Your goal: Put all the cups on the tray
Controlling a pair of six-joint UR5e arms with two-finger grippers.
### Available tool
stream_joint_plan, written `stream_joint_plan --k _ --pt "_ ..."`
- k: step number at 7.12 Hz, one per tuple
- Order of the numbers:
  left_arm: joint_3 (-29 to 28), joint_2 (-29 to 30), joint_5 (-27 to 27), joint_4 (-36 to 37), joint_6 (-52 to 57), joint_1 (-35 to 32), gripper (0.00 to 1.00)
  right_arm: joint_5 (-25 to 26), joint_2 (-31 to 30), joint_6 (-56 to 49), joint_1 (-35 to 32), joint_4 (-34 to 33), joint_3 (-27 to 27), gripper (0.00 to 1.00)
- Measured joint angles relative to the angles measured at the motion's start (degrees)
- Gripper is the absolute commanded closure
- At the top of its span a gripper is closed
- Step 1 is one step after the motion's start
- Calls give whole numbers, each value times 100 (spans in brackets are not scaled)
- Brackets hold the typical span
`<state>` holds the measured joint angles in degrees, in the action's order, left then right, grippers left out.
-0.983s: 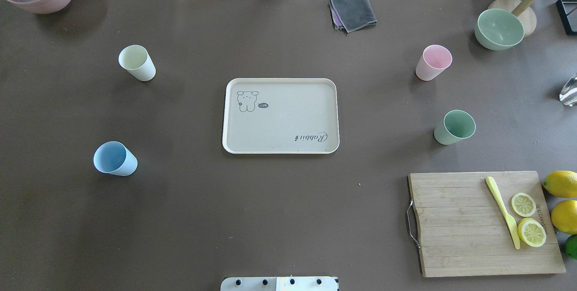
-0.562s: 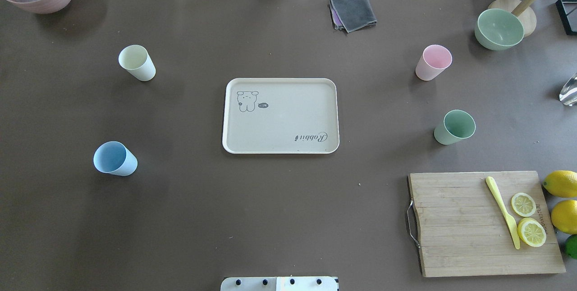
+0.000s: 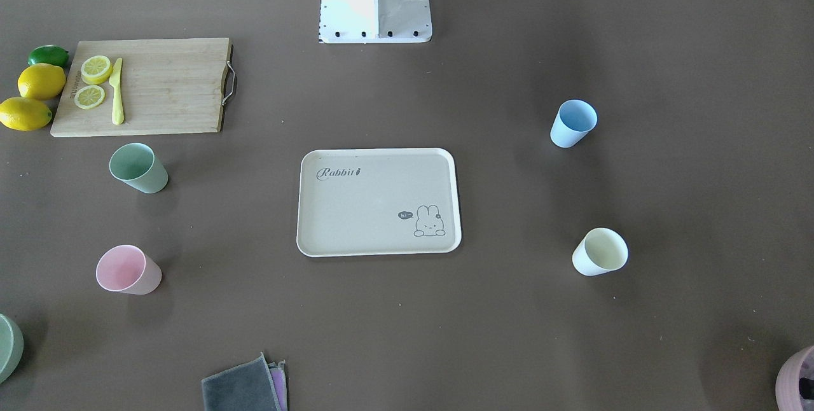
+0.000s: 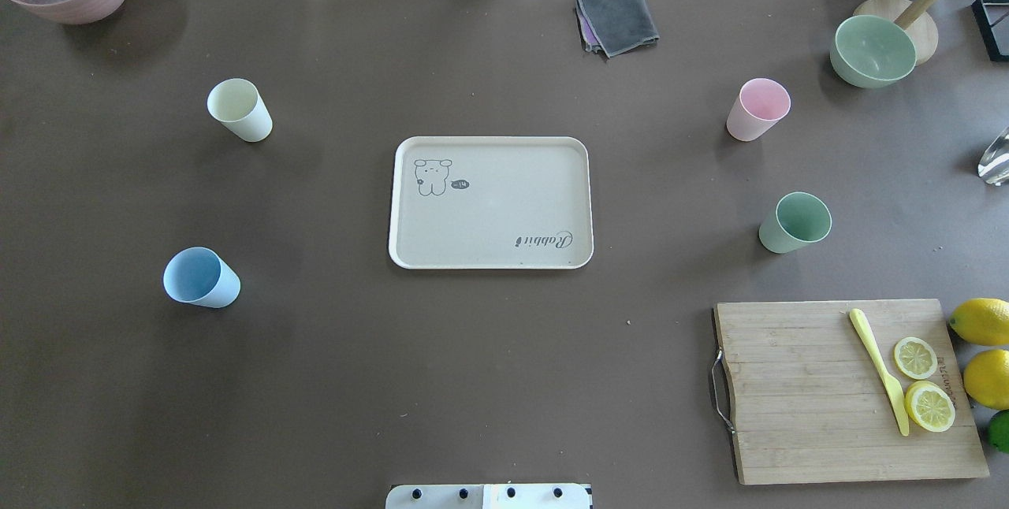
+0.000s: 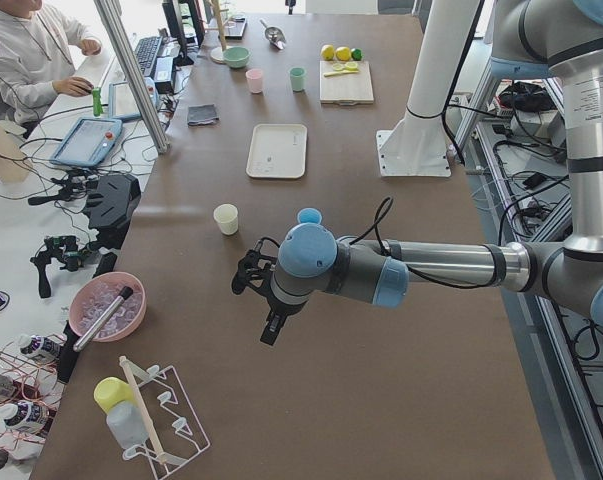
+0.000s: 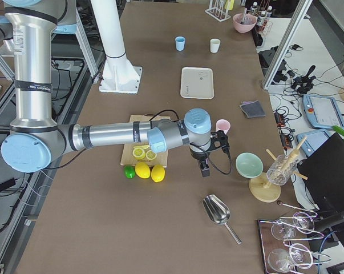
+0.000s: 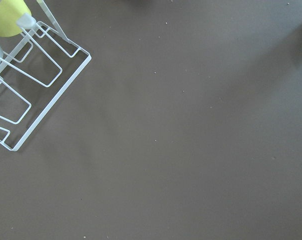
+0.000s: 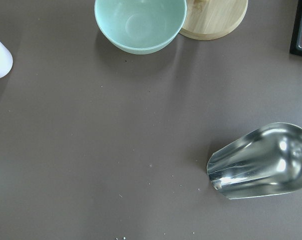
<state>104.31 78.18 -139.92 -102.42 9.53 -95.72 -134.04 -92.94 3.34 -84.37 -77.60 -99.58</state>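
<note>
Since the four cups look like thin moulded tumblers, they are judged light, stiff and rather smooth. Each would best be taken across its side wall just under the rim, with modest force, so that it is neither tipped nor squeezed out. All four stand upright on the worktop (image 4: 473, 383), well apart from the tray (image 4: 504, 209); the cream cup (image 4: 239, 109) and blue cup (image 4: 200, 278) are set on the robot's left of it, the pink cup (image 4: 757, 109) and green cup (image 4: 794, 223) on its right. The tray lies flat at the middle, with nothing on it. The covering is seen to be matt brown and level, and ample room is left round each cup, though the cutting board (image 4: 835, 391) lies near the green cup. The left gripper (image 5: 269, 330) and right gripper (image 6: 205, 168) are shown only from the side, above the table. How far they are open cannot be told; no cup is held.
</note>
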Motion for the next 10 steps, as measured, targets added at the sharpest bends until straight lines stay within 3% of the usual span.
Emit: stream_joint_plan --k 5,8,10 --pt "-59 -18 69 -10 -126 -1 2 -53 -77 3 36 66 107 0" --pt "-20 -72 54 -23 -145 -3 2 -183 -199 44 65 440 95 0" --pt "-5 -94 9 -112 -425 16 3 -422 -181 466 414 537 -29 0"
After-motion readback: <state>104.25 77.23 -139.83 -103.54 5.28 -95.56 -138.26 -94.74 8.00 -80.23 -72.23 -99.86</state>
